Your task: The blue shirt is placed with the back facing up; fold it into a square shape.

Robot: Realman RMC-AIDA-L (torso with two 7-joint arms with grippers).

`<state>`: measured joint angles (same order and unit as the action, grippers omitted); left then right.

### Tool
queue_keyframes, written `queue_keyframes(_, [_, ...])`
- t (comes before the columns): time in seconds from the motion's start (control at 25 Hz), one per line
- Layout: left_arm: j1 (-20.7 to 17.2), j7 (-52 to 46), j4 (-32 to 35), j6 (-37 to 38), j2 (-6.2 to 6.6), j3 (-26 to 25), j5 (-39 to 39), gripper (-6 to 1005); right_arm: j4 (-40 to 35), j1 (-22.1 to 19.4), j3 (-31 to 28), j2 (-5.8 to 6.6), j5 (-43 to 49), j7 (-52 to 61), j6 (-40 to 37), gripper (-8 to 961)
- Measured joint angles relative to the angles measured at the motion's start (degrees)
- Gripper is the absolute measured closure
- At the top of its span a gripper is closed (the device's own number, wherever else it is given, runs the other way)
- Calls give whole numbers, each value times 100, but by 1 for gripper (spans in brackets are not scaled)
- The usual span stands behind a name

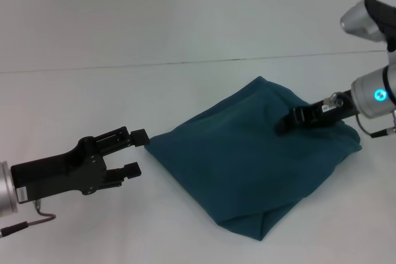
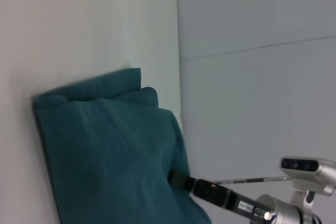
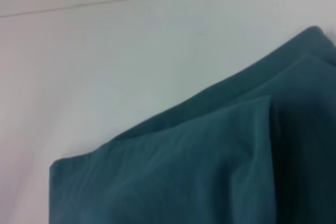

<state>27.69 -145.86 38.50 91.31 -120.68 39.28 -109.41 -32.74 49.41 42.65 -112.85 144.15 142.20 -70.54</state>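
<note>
The blue shirt (image 1: pixel 235 165) lies folded into a rough, puffy square, turned like a diamond on the white table (image 1: pixel 185 29). It also fills the left wrist view (image 2: pixel 105 150) and the right wrist view (image 3: pixel 210 171), where layered folded edges show. My left gripper (image 1: pixel 136 151) is open just off the shirt's left corner, its upper fingertip (image 1: pixel 139 134) almost touching the cloth. My right gripper (image 1: pixel 278 129) reaches in from the right. It is partly open and closing, with its tip resting on top of the shirt near the right side, and it shows in the left wrist view as well (image 2: pixel 173 178).
A thin seam line (image 1: pixel 185 63) crosses the white table behind the shirt. A bare table surface surrounds the shirt on all sides. The right arm's silver joint with a blue light (image 1: pixel 377 95) hangs over the right edge.
</note>
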Motion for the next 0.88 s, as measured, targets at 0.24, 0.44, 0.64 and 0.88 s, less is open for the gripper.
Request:
queue_keyframes(0.24, [-20,-5,0,3,0,-8,2,62,-523,-31,-39,-16,-74,56,-399,855])
queue_keyframes(0.44, [-24,-10,0,27,0,-38,7,62,-776,20,-22,-23,-242,135,-743,885])
queue_keyframes(0.64, [-28,-7,0,50,4,-87,8,62,-1218,81,6,-48,-350,426,-1212,897])
queue_keyframes(0.88, [-36,12,0,54,13,-115,8,62,-1601,196,16,-53,-787,763,-1849,897])
